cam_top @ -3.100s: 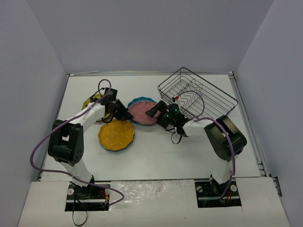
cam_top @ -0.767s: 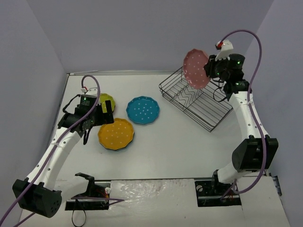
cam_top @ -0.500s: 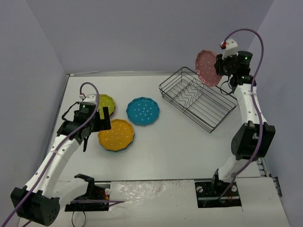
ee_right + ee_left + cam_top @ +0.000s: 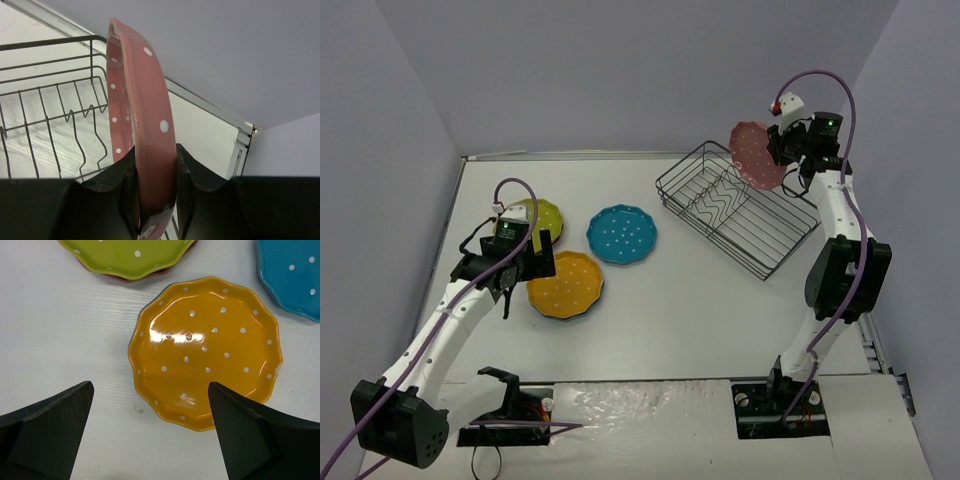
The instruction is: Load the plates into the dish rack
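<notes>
The right tool is clenched on the pink plate, which it holds on edge above the far side of the dish rack. Keep the plate upright, align it with one gap in the zigzag divider, lower it, then release. The left tool, released, hovers over the orange plate.

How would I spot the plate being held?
Find the black wire dish rack at the table's far right. Above its far side, the right arm's fingers pinch the pink plate on edge: the only plate off the table.
</notes>
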`<action>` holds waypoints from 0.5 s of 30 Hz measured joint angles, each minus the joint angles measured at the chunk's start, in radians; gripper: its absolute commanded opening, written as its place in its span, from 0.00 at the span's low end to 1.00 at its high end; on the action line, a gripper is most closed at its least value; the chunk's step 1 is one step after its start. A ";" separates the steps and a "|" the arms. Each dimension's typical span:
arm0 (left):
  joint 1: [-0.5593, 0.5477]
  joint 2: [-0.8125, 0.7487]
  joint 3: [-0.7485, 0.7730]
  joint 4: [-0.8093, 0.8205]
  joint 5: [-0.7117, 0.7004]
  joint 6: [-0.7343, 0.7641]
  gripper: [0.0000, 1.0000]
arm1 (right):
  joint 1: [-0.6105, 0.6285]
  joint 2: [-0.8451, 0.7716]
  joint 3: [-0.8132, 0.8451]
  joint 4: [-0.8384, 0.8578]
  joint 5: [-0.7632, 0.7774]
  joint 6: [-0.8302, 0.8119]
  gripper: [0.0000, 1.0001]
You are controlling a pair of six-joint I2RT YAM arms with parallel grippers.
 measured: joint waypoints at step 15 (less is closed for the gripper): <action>0.000 0.029 0.000 0.004 -0.003 -0.032 0.97 | 0.034 0.044 0.003 0.029 -0.031 -0.083 0.00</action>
